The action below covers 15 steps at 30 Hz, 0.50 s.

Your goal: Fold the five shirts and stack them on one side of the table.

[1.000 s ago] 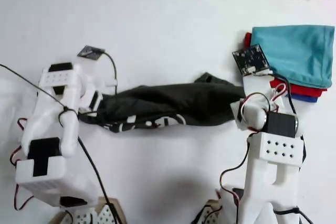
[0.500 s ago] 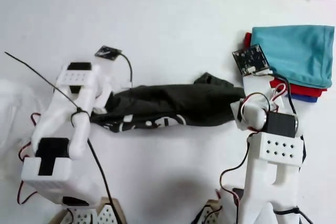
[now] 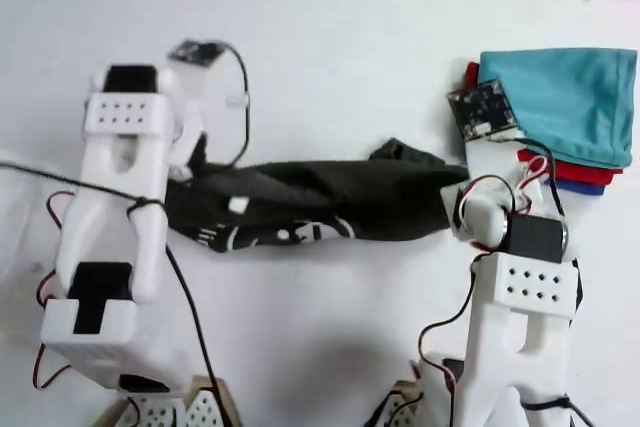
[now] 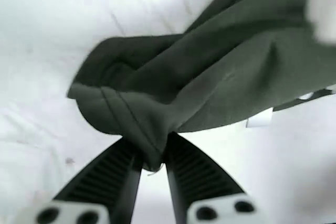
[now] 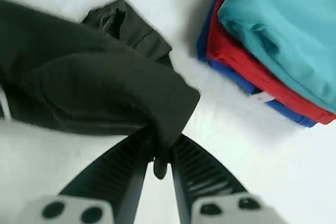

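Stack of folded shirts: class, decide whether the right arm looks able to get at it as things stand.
Probably yes. The stack lies close beside the right hand, with bare table between them. But the hand is shut on the black shirt, so that would come along.

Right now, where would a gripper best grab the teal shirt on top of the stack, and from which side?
Likely the rounded folded edge of the teal shirt facing the black shirt, coming from that side, low: it lies flat on the red shirt, and that fold looks thick enough to pinch.
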Motion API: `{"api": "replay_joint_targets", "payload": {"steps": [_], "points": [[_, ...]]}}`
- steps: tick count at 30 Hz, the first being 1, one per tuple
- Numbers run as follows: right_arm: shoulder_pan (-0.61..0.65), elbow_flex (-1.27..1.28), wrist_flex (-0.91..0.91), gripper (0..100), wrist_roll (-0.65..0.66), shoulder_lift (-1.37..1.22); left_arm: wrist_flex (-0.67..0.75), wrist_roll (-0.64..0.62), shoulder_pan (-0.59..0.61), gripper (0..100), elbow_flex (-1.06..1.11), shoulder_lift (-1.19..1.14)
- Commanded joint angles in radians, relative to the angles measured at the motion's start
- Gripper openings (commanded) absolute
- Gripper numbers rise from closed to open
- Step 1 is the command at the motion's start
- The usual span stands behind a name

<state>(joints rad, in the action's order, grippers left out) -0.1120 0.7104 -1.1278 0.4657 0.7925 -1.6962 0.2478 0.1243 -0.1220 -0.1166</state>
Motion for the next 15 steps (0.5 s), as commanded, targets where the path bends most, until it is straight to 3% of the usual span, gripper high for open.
{"api": "replay_joint_targets", "payload": {"steps": [1,7,15], "points": [[0.01,-0.011,0.136,2.0,-0.055,0.084,-0.089,-0.006,-0.003,3,-0.213,0.015],[0.053,-0.087,0.183,2.0,-0.063,0.217,-0.089,-0.006,0.068,3,-0.321,0.1],[0.047,-0.301,0.185,2.0,-0.064,0.311,-0.089,-0.006,0.098,3,-0.32,0.411]]}}
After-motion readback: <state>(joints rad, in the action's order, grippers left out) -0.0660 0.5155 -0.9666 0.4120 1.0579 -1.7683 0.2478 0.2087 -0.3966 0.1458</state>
